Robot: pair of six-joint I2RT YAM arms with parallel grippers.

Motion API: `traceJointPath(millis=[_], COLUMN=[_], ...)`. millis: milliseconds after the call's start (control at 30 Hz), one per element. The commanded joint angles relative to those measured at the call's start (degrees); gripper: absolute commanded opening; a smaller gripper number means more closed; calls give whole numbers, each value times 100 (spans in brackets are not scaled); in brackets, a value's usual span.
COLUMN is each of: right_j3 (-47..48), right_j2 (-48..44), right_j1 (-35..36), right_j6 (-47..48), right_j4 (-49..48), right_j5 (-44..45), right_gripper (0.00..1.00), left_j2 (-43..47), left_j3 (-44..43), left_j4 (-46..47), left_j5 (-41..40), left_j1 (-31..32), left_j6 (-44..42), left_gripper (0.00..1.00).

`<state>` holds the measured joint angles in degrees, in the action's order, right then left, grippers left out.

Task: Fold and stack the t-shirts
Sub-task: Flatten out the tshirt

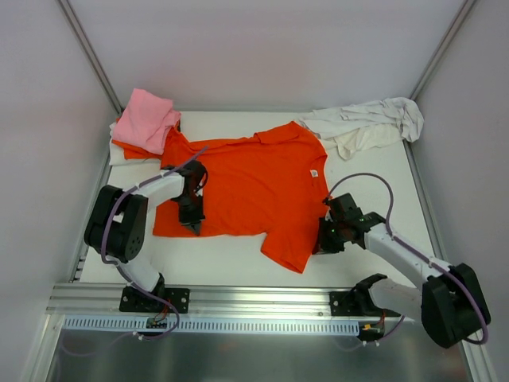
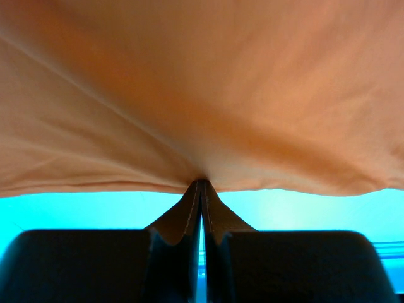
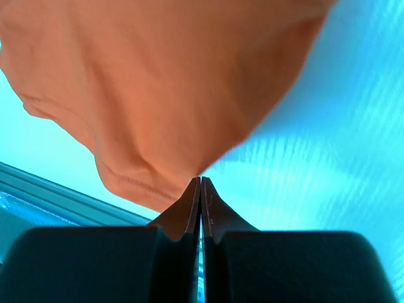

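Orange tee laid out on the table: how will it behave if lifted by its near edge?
Likely floppy: the orange tee puckers into creases where the left gripper pinches its hem, so it should sag between grips. Probably light: the cloth looks thin and lies flat. The right gripper holds only the cloth's very edge, so it may slip out.

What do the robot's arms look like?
The left arm and right arm have white tube links and chunky black joints. A thin purple cable loops along each. The left claw and right claw are black, with two flat dark fingers.
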<state>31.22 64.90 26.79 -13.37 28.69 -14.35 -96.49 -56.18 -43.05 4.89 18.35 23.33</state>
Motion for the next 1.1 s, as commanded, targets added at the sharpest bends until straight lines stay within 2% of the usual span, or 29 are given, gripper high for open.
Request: traceJointPath(millis=[0,167,333,633,867,1067], right_j3=[-186,-64,637,1957,2492,2977], right_j2=[-469,-1111,-708,478,2357,3230], right_j1=[28,28,20,28,28,28], right_j6=[-157,-202,26,360,563,686], right_j4=[549,831,876,657,181,76], right_j5=[213,397,424,433,100,-50], right_gripper=[0,0,0,0,0,0], left_j2=[419,824,1334,1633,713,271], left_j3=[204,450,398,239,-172,-454], left_j4=[-257,-161,42,288,315,367], left_j5=[-137,-295,-662,-945,-1069,-946], left_j1=[221,406,415,415,415,415], left_j6=[197,417,497,444,426,435], left_gripper=[0,0,0,0,0,0])
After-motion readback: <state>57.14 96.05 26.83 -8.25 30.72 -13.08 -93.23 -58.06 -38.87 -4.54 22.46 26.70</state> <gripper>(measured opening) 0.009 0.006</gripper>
